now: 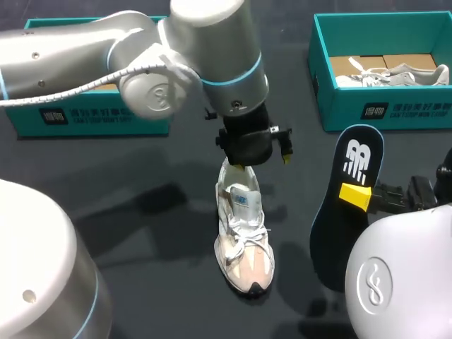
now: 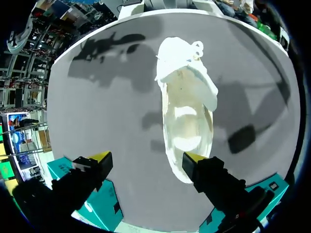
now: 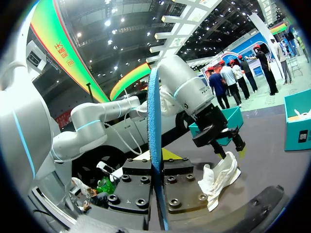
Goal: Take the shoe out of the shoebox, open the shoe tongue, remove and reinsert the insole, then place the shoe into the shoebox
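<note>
1. The shoe is sitting on its sole on the table, outside both boxes. Its long axis is running from the heel, on the side away from the robot, to the toe, which is pointing back toward the robot.
2. The insole is hanging in the air to the right of the shoe, near it but not touching. Its long axis is lying almost parallel to the shoe's, with the printed heel end at the same far end as the shoe's heel.
3. Reinsertion is therefore looking like a sideways carry toward the shoe, with the toe end tipping into the opening, rather than a turn.
4. The right gripper is clamping the insole across its middle, one finger on each face. Its arm is coming in high from the right of the shoe.
5. The left gripper is hovering straight above the shoe's heel, pointing down, with fingers spread wide and gripping nothing. In its wrist view the heel is lying close beside one finger, and I cannot tell whether they touch.
6. The left arm is the nearer one to the shoe and is probably placed to steady the heel.
7. One shoebox is standing beyond the shoe to its right, and another beyond it to its left.
</note>
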### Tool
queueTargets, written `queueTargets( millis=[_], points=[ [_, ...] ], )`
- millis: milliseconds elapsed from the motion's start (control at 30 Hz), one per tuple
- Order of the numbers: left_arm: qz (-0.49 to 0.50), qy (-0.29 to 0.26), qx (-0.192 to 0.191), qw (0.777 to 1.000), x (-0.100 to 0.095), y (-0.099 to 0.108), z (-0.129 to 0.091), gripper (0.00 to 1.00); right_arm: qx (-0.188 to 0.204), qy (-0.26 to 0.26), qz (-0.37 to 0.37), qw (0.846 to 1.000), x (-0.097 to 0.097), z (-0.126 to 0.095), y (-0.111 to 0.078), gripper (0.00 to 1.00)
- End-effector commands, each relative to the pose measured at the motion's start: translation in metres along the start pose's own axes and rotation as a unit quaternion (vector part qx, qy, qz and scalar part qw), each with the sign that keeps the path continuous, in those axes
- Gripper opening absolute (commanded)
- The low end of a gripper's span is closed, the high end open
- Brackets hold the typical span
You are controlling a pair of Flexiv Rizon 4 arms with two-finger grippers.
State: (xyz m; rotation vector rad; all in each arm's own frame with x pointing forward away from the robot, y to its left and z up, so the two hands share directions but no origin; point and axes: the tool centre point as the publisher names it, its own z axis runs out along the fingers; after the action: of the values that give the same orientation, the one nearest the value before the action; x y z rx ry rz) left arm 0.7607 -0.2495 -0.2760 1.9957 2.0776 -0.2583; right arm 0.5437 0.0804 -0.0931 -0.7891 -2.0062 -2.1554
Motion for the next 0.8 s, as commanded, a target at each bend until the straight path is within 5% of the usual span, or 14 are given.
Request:
queueTargets(
  millis=[33, 100, 533, 800],
  points=[
    [-0.014, -0.149, -0.035, 0.988, 0.013, -0.001, -0.04, 0.99, 0.002, -0.054, -0.001, 0.999, 0.005, 0.006, 0.001, 0.0],
    [-0.01, -0.212, -0.005, 0.977, 0.008, 0.004, -0.054, 1.0, 0.002, -0.054, -0.001, 0.999, 0.005, 0.006, 0.001, 0.0],
    [-0.01, -0.212, -0.005, 0.977, 0.008, 0.004, -0.054, 1.0, 0.002, -0.054, -0.001, 0.999, 0.005, 0.006, 0.001, 0.0],
    [0.049, -0.297, -0.037, 0.953, -0.01, 0.003, -0.074, 1.0, 0.002, -0.054, -0.001, 0.999, 0.005, 0.006, 0.001, 0.0]
  ],
)
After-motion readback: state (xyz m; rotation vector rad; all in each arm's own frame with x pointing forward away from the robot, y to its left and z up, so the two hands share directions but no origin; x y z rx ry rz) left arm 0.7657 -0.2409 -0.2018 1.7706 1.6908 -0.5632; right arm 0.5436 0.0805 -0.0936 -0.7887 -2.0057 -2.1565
